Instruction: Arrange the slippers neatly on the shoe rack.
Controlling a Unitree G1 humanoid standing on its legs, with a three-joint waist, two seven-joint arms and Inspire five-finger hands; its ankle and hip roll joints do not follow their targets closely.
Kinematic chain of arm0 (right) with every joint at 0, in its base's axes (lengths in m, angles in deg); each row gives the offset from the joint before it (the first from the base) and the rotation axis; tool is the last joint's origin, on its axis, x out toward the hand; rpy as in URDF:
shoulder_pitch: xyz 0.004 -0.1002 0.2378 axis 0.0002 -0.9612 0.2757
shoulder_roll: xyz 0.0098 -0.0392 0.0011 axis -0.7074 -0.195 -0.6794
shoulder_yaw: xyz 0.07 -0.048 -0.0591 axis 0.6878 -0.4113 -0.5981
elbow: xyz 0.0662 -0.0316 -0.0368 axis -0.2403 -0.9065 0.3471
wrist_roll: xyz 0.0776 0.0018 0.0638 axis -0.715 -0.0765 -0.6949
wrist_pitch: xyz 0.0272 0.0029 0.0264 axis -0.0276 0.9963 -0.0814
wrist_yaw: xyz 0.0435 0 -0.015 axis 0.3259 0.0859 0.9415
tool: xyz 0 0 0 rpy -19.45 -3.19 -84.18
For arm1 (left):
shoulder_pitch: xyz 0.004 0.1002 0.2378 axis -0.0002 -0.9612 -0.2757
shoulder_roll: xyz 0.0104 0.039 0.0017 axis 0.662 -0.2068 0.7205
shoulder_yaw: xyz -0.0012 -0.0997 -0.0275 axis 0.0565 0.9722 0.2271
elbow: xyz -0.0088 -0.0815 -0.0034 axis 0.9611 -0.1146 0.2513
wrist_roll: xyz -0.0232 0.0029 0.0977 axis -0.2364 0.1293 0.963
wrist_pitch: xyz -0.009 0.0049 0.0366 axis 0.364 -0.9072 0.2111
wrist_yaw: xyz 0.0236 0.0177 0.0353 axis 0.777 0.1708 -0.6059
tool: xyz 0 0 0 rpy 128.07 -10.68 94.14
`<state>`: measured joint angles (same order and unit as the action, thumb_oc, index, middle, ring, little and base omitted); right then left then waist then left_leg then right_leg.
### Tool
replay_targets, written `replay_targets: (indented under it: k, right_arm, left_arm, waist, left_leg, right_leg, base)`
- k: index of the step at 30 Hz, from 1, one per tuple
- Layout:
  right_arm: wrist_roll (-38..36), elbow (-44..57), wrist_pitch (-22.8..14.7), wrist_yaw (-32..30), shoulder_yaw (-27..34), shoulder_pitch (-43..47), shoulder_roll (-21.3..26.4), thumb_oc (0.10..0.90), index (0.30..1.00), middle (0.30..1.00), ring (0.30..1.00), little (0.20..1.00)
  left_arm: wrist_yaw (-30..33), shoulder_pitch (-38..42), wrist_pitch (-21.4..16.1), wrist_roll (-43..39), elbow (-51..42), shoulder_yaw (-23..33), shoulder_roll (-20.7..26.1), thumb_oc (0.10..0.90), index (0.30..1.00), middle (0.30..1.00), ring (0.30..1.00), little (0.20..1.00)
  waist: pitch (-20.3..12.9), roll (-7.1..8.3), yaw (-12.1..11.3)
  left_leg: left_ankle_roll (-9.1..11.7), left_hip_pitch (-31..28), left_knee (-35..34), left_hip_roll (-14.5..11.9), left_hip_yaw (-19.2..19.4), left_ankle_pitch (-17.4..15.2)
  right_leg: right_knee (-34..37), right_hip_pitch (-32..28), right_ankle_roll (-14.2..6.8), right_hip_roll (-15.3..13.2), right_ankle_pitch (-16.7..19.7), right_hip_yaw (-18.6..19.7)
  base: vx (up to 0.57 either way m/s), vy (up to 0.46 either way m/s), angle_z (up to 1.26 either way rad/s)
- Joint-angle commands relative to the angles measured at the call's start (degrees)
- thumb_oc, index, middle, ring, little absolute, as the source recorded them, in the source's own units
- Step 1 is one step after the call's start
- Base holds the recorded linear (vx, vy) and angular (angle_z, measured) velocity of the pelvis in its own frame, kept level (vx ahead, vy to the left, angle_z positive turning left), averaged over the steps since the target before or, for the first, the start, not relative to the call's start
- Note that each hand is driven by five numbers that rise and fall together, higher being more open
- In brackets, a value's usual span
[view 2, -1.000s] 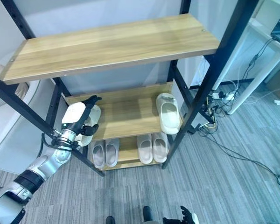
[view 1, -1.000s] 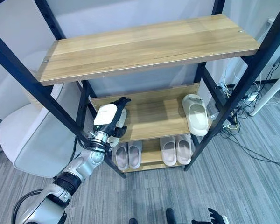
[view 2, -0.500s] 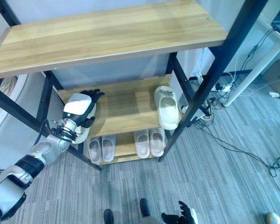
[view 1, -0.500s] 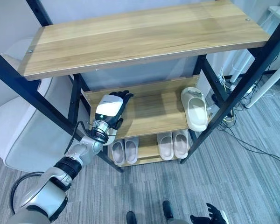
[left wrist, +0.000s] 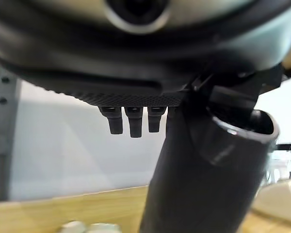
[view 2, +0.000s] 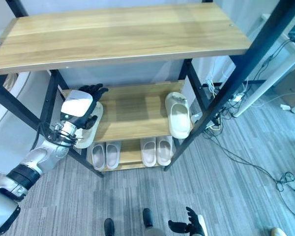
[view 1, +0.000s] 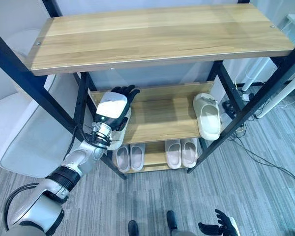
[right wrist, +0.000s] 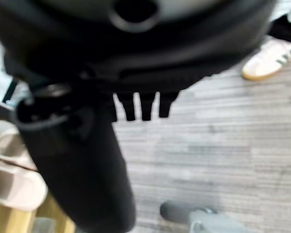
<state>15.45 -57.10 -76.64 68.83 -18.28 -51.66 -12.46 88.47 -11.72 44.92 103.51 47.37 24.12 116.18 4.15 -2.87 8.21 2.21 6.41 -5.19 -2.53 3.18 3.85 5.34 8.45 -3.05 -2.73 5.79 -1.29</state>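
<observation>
The black-framed shoe rack with three light wooden shelves [view 1: 157, 34] stands on grey striped carpet [view 1: 246, 196].

Middle shelf: one cream foam slipper [view 1: 208, 116] lies at the right end, resting flat with its toe toward the back wall. A second cream slipper [view 2: 88, 129] lies at the left end, its near end overhanging the shelf's front edge; most of it is covered by the robot's left hand [view 1: 114, 105].

Left hand: it sits over that left-end slipper, with the dark fingers [view 2: 93, 90] reaching toward the back of the shelf. In the left wrist view the fingers [left wrist: 130, 120] stick out in a short row and the thumb stands apart from them. They do not clasp the slipper; whether they press on it cannot be told, as the contact is hidden under the hand.

Bottom shelf: two pairs of pale slippers are set side by side, toes to the back, one pair at the left [view 1: 130, 156] and one pair at the right [view 1: 182, 151]. Each pair is neatly aligned.

Right hand [view 1: 219, 227]: it hangs low over the carpet, well apart from the rack, dark fingers spread and holding nothing (the right wrist view agrees). That view also shows a white sports shoe with dark stripes [right wrist: 269, 57] on the carpet.

A white rounded chair [view 1: 24, 128] stands to the left of the rack.
</observation>
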Motion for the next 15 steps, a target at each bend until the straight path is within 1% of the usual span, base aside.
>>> replay_targets:
  k: [1, 6, 10, 12, 15]
  right_arm:
    - [1.1, 3.5, -1.6, -2.7, 1.3, -2.2, 3.0, 0.8, 0.9, 0.9, 0.9, 0.9]
    - [1.0, 3.5, -1.6, -2.7, 0.9, -2.3, 3.0, 0.8, 0.9, 0.9, 0.9, 0.9]
    - [0.7, 3.4, -1.6, -2.6, 0.7, -2.3, 2.9, 0.8, 0.9, 0.9, 0.9, 0.9]
    - [0.7, 3.2, -1.5, -2.7, 0.5, -2.0, 2.8, 0.8, 0.9, 0.9, 0.9, 0.9]
    - [0.4, 2.8, -1.7, -2.8, -0.3, -0.6, 2.8, 0.8, 0.9, 0.9, 0.9, 0.9]
  left_arm:
    - [5.3, 10.8, 3.1, 3.4, 5.2, 2.3, 1.9, 0.8, 0.9, 0.9, 0.9, 0.9]
    - [5.3, 13.0, 4.2, 3.8, 9.8, 0.3, 2.1, 0.8, 0.9, 0.9, 0.9, 0.9]
    - [5.2, 13.7, 4.1, 2.7, 11.8, 0.1, 1.4, 0.8, 0.9, 0.9, 0.9, 0.9]
    - [5.5, 14.1, 4.7, 3.0, 13.6, -0.5, 0.9, 0.8, 0.9, 0.9, 0.9, 0.9]
    - [6.3, 16.7, 5.8, 3.4, 17.5, -2.6, 0.2, 0.8, 0.9, 0.9, 0.9, 0.9]
  waist:
    - [-1.7, -0.4, -0.4]
    - [-1.7, -0.09, 0.0]
    - [-1.7, 0.26, 0.2]
    - [-1.7, 0.38, 0.3]
    - [-1.5, 0.5, 0.5]
  left_leg:
    - [-0.5, 0.3, 0.2, 3.0, -1.3, -4.7]
    - [-0.5, 1.0, 0.2, 2.8, -1.1, -4.7]
    - [-0.5, 1.6, 0.2, 2.8, -0.9, -4.6]
    - [-0.5, 1.8, 0.2, 2.8, -0.8, -4.6]
    - [-0.6, 2.7, 0.2, 2.7, -0.6, -4.4]
  right_leg:
    - [-0.3, -0.8, -4.2, -0.4, -6.5, -0.4]
    - [-0.3, -0.1, -4.4, -0.3, -6.2, -0.3]
    - [-0.3, 0.6, -4.3, -0.3, -6.0, -0.2]
    - [-0.3, 0.9, -4.3, -0.3, -5.9, -0.1]
    - [-0.3, 1.9, -4.4, -0.3, -5.5, 0.1]
  base:
    - [0.0, 0.0, 0.0]
    - [0.0, 0.0, 0.0]
    - [0.0, 0.0, 0.0]
    - [0.01, 0.003, -0.02]
    - [0.01, 0.003, -0.01]
